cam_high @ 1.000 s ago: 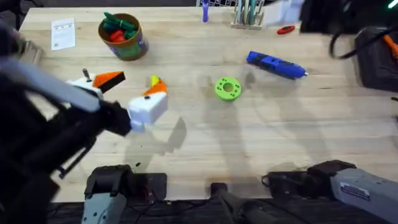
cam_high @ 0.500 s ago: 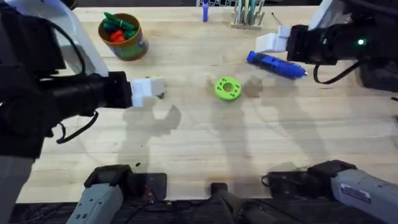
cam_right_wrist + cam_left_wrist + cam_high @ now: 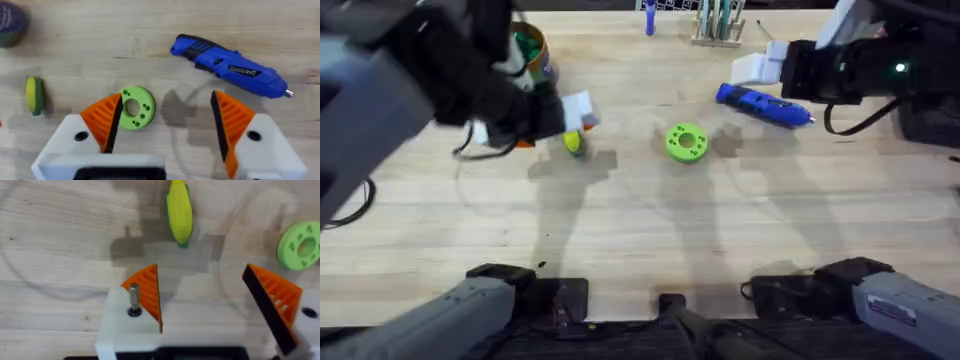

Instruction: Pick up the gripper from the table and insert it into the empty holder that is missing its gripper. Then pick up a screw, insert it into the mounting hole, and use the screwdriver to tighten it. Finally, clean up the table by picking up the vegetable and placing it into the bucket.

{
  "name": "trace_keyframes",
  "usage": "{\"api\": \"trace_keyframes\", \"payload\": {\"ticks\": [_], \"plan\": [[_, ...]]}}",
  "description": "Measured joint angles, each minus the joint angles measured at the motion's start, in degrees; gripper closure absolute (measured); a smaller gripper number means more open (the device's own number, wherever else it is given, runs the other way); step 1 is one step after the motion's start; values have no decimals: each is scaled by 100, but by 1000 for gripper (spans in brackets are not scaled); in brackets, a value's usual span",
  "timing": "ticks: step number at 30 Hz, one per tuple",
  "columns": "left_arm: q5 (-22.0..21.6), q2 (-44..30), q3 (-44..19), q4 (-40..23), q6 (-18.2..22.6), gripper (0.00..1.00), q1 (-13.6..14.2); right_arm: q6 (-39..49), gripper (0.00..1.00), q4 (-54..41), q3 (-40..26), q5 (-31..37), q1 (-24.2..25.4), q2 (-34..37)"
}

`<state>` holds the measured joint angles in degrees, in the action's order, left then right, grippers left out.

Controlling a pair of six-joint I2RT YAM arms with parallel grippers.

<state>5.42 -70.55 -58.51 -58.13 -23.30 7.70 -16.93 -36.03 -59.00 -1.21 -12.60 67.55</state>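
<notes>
The left wrist view shows a screw (image 3: pixel 133 299) standing in the left claw's (image 3: pixel 215 300) white mount, which the overhead blurs. Both claws gape wide, holding nothing. The vegetable (image 3: pixel 179 212) lies on the tabletop (image 3: pixel 720 230) just ahead of the left claw; the screwdriver (image 3: pixel 227 65) lies beyond the right claw (image 3: pixel 165 125).

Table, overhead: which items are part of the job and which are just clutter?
Job items:
- screwdriver, blue, on the table
- vegetable, yellow corn
- bucket, partly hidden behind the left arm

Lying about:
- green disc with holes, mid-table
- rack of tools at the far edge
</notes>
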Motion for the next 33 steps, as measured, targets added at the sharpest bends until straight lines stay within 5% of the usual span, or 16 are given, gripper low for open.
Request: {"api": "trace_keyframes", "payload": {"ticks": [5, 13, 22, 24, 28, 30, 33], "plan": [[-309, -1102, -663, 33, -579, 14, 171, 0, 10, -28, 0, -4, 1, 1], [-399, -2702, -952, 500, -838, 14, 171, 0, 10, -70, 0, -13, 0, 0], [-364, -3304, -976, 583, -883, 39, 167, 0, 10, -179, 0, -13, 2, 0], [-368, -3304, -976, 586, -901, 244, 165, 0, 10, -190, 0, -13, 2, 1], [-357, -3294, -982, 583, -911, 873, 165, 0, 10, -195, 0, -13, 2, 0], [-353, -3295, -985, 608, -906, 976, 165, 0, 10, -197, 0, -15, 2, 0], [-306, -3295, -985, 605, -913, 968, 165, 0, 10, -197, 0, -13, 2, 0]]}}
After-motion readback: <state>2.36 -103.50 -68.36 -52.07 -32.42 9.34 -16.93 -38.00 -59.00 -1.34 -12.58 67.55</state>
